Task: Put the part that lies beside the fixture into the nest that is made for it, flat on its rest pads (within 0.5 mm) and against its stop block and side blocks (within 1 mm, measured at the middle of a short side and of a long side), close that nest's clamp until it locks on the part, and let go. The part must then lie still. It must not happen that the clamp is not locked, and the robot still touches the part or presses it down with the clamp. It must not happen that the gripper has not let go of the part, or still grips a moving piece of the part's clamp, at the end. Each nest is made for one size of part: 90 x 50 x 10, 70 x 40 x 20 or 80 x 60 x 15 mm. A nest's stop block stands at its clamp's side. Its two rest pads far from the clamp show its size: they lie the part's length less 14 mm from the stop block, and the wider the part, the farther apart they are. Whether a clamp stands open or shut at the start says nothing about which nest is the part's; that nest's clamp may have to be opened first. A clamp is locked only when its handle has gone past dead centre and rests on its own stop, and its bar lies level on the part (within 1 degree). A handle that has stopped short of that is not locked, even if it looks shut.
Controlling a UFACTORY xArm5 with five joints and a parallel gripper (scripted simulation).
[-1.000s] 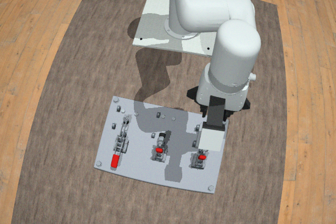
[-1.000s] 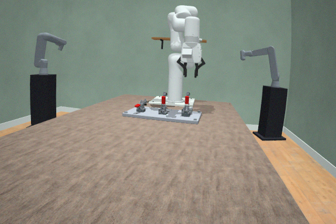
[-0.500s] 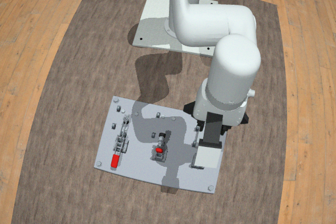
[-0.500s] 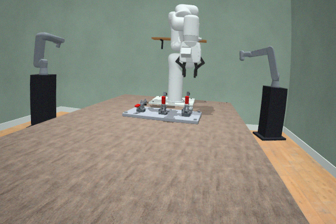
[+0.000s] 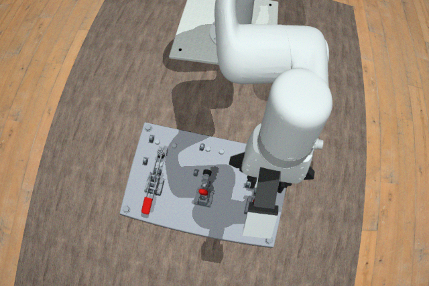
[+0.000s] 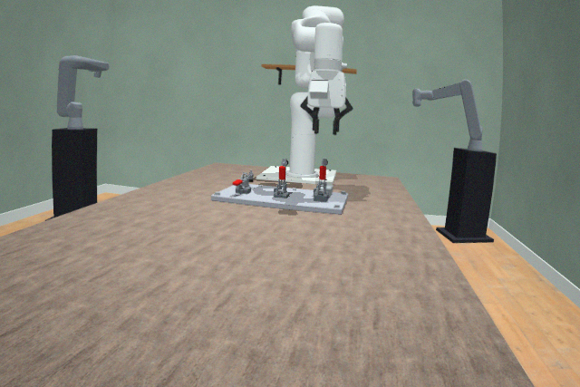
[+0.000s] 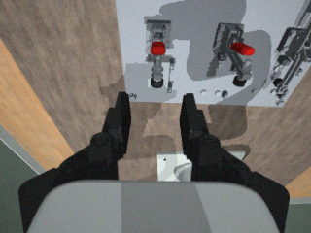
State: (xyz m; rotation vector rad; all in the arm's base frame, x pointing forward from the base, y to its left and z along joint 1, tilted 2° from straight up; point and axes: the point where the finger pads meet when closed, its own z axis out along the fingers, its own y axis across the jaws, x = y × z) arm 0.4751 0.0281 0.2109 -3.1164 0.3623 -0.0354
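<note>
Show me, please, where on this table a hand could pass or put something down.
Widest room: the table in front of the fixture plate, and the strip between that plate and the arm's base plate. Crowded: the three clamps on the plate, especially under the end effector.

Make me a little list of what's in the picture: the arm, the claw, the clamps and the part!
arm: white, bent over the fixture plate
gripper: high above the plate, fingers partly apart, holding nothing
left clamp: red handle lying flat
middle clamp: red handle upright
right clamp: red handle upright
part: not seen in any view
</note>
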